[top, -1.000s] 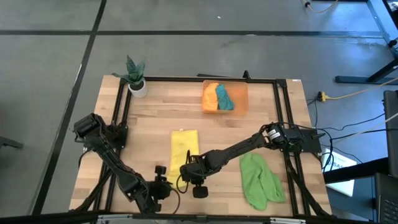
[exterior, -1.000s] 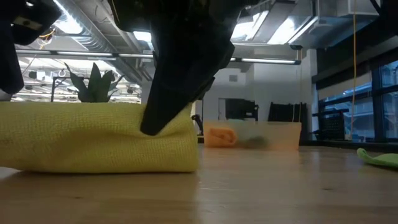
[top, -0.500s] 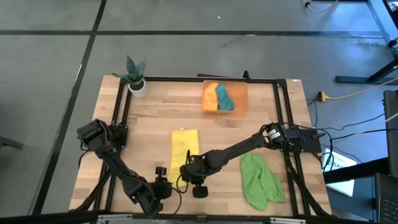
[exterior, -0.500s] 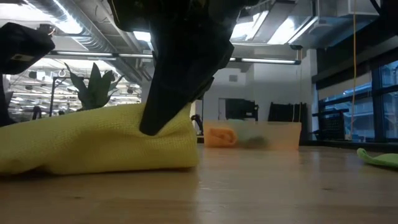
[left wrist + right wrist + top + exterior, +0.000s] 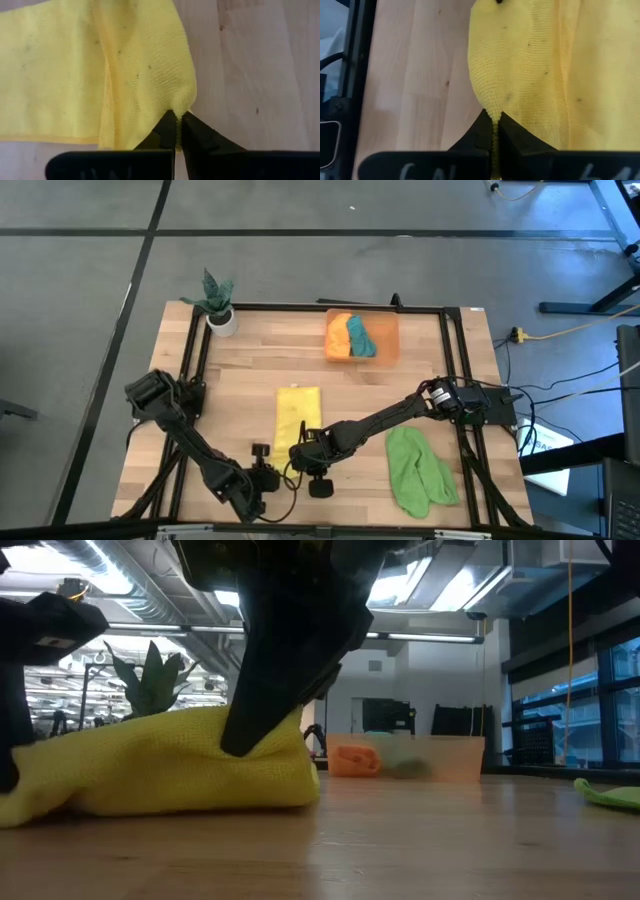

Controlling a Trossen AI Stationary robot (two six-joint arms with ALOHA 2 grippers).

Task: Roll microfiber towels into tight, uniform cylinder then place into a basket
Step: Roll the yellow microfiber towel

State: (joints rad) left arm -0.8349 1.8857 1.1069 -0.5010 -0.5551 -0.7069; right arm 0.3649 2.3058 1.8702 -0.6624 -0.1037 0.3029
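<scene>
— Since meant to be rolled straight from the near end, pinched where?

— At both near corners. Left gripper [image 5: 178, 117] pressed together on the near left corner of the yellow towel [image 5: 297, 415]; right gripper [image 5: 494, 117] pinching the near right corner in the same way. Probably held so in order to turn the near edge over evenly and begin a tight first turn.

— And lying where?

— On the near middle of the table [image 5: 240, 370], folded as a long strip running from near to far, with the near end raised a little off the wood.

— Anything around, or in the way?

— To the right, near the right arm, a light green towel [image 5: 418, 470], crumpled and not yet rolled; apart from the strip, so likely no trouble. Beyond the strip only bare wood, free for rolling. Further, at the far edge, the basket [image 5: 392, 345], holding already an orange towel [image 5: 338, 337] and a teal towel [image 5: 360, 335], with free room at its right end. At the far left corner a potted plant [image 5: 218, 300], well apart.
</scene>
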